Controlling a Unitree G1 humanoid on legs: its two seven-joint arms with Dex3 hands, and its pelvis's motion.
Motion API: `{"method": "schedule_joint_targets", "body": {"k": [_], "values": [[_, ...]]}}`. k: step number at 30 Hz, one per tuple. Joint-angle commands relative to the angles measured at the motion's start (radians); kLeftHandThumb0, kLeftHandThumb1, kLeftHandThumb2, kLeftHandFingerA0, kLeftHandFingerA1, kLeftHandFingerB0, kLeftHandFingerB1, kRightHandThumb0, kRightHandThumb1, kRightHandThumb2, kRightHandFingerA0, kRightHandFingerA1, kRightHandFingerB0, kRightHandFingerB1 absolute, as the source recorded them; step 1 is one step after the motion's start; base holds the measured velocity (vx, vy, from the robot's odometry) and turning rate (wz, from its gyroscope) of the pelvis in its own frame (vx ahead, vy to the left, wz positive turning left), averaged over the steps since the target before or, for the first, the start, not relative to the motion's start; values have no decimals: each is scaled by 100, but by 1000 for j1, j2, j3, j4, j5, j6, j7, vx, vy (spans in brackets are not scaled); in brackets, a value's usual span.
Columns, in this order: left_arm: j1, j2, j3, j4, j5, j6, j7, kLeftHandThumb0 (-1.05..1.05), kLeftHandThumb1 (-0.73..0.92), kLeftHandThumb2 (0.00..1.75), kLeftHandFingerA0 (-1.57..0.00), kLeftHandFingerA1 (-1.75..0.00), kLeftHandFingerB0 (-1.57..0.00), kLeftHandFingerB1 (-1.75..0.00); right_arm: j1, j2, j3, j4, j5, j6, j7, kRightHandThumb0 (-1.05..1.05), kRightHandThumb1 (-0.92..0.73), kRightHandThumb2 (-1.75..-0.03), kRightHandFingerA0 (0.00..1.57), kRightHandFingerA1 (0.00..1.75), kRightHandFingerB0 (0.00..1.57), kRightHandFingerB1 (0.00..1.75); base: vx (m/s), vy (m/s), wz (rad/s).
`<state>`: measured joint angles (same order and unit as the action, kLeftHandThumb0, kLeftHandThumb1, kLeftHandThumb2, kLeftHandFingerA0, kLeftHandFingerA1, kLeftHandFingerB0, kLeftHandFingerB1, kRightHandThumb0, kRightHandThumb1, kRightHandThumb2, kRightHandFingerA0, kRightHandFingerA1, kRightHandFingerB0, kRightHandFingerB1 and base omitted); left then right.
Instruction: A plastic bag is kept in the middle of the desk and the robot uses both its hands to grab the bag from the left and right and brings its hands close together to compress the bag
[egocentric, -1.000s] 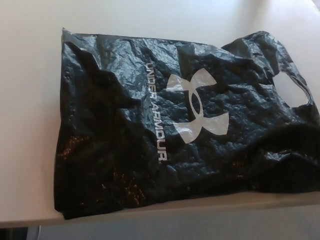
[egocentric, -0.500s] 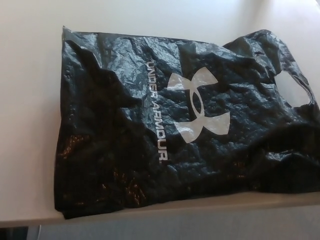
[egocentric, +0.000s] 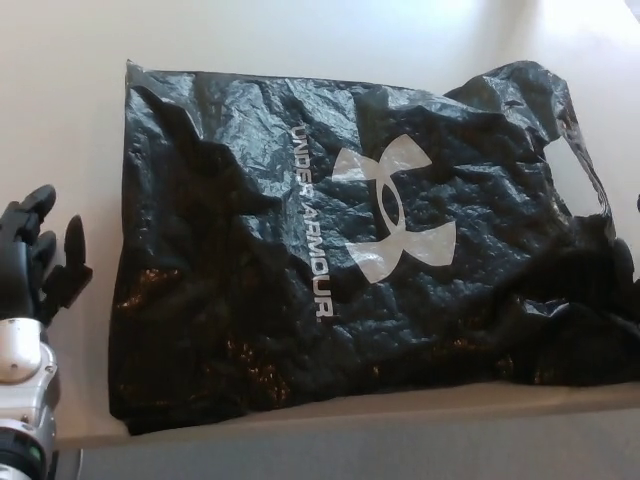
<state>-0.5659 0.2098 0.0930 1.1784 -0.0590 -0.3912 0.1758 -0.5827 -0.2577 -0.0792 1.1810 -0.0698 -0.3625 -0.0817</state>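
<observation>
Hovering at the near left of the desk (egocentric: 60, 120), the left hand (egocentric: 38, 255) has its fingers spread apart and holds nothing; it stands just beside the left edge of the plastic bag (egocentric: 350, 250) without touching it. That bag, black and crinkled with a white logo and lettering across its middle, lies flat over most of the desk, its near edge running close along the desk's front edge and its cut-out handle (egocentric: 585, 170) toward the far right. At the right border a dark shape overlaps the bag's right side; it may be the right hand, but black on black leaves it unclear, and I cannot tell how its fingers stand. The risks look plain enough. Thin, slick film may slide across the smooth top instead of bunching if one hand pushes before the other has a hold. Since the near edge sits so close to the front, an uneven squeeze could drag it off the desk. Fingers closing too high might skim over the film and catch nothing.
</observation>
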Motion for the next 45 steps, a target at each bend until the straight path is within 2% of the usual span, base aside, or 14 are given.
{"method": "schedule_joint_targets", "body": {"k": [1, 6, 7, 9, 11, 12, 15, 16, 18, 19, 21, 38, 39, 45], "values": [[30, -69, -39, 38, 55, 70, 17, -70, 92, 78, -25, -39, -16, -30, 28, 69, 11, 17, 0, 39, 6, -74, -91, -69, 9, 22, 10, 23, 0, 0, 0], [27, -157, -7, 40, 2, 64, -19, -73, 92, 78, -21, -38, -17, -30, 16, 126, 78, 26, -60, 36, -42, -74, -92, -72, 12, 26, 11, 24, 0, 0, 0], [27, -172, -14, 42, 13, 71, -14, -71, 92, 79, -22, -37, -16, -30, 15, 142, 88, 28, -61, 34, -49, -75, -75, -110, 5, 40, 4, 37, 0, 0, 0], [24, -222, -26, 49, 21, 88, -1, -73, 92, 80, -25, -38, -16, -31, 16, 202, 95, 33, -43, 29, -38, -74, -92, -72, 12, 26, 11, 24, 0, 0, 0], [27, -260, -25, 49, 15, 82, 1, -70, 92, 81, -23, -38, -15, -30, 14, 241, 110, 34, -42, 34, -16, -73, -92, -74, 11, 25, 10, 23, -5, 2, 4], [33, -288, -18, 47, 2, 79, -12, -70, 92, 82, -20, -39, -13, -30, 17, 267, 121, 31, -42, 46, 1, -74, -77, -112, 5, 40, 4, 31, -13, 16, 11], [36, -329, -36, 55, 23, 81, 14, -72, 92, 85, -18, -39, -11, -30, 23, 319, 135, 41, -41, 36, 19, -75, -92, -76, 10, 30, 7, 23, 10, 17, 21], [38, -344, -44, 56, 31, 83, 22, -32, 61, 118, 0, -50, 0, -49, 24, 342, 132, 49, -31, 33, 33, -70, -80, -119, 1, 38, 0, 28, 20, 20, 24], [40, -364, -57, 57, 44, 75, 34, -71, 88, 116, -9, -45, -6, -36, 27, 361, 136, 58, -29, 22, 64, -71, -81, -121, 1, 36, 0, 27, 21, 20, 20], [42, -371, -63, 54, 47, 64, 36, -69, 92, 89, -13, -39, -8, -29, 27, 366, 136, 61, -28, 19, 72, -81, -86, -121, 6, 31, 6, 22, 22, 14, 15], [41, -387, -65, 48, 44, 44, 32, -73, 90, 121, -12, -49, -2, -35, 29, 380, 132, 63, -21, 13, 83, -83, -85, -121, 3, 31, 7, 21, 12, 10, 14], [0, -484, -48, -33, -5, -138, -54, -66, 88, 115, -1, -19, -1, -19, 29, 463, 82, -10, -27, -245, -81, -66, -81, -117, 0, 36, 3, 33, 0, 0, 1], [6, -487, -43, -34, -12, -138, -67, -65, 88, 116, 0, -19, 0, -19, 36, 462, 83, -9, -27, -259, -72, -68, -92, -81, 7, 30, 7, 26, 0, 0, 0], [10, -476, -62, -26, 32, -160, -53, -64, 92, 112, -1, -19, -5, -24, 39, 423, 138, -10, -83, -275, -105, -70, -83, -117, 4, 43, 4, 39, 0, 0, 0]]}}
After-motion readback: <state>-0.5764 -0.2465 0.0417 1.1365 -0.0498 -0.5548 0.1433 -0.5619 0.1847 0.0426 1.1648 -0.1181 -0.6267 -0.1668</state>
